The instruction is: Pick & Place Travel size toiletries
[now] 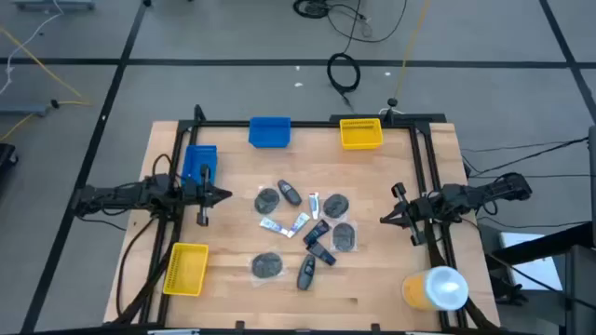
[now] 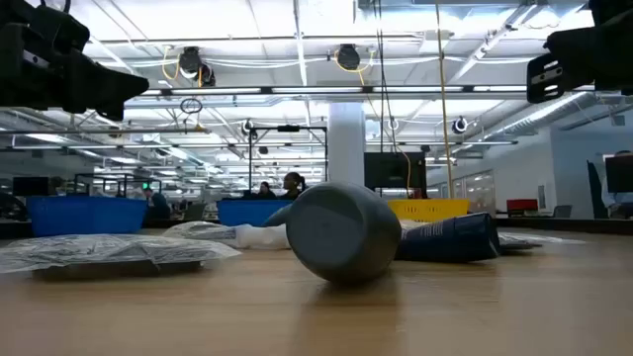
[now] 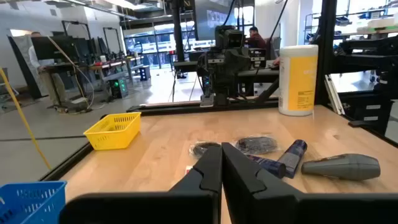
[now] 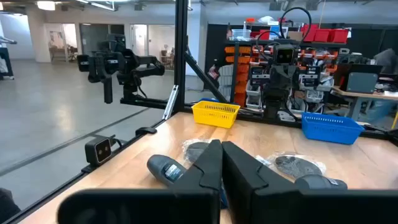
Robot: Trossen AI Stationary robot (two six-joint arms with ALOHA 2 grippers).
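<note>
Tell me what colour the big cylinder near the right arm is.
Yellow with a white top; the left wrist view shows it best.

A: The bins by the table's far edge? One blue, one yellow.
B: Pale wood table; the round pads on it are dark grey; the cylinder yellow and white.

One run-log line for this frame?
left hand: shut, empty, left edge | right hand: shut, empty, right edge | toiletries: loose mid-table, none binned

Wooden table: toiletries, bins
</note>
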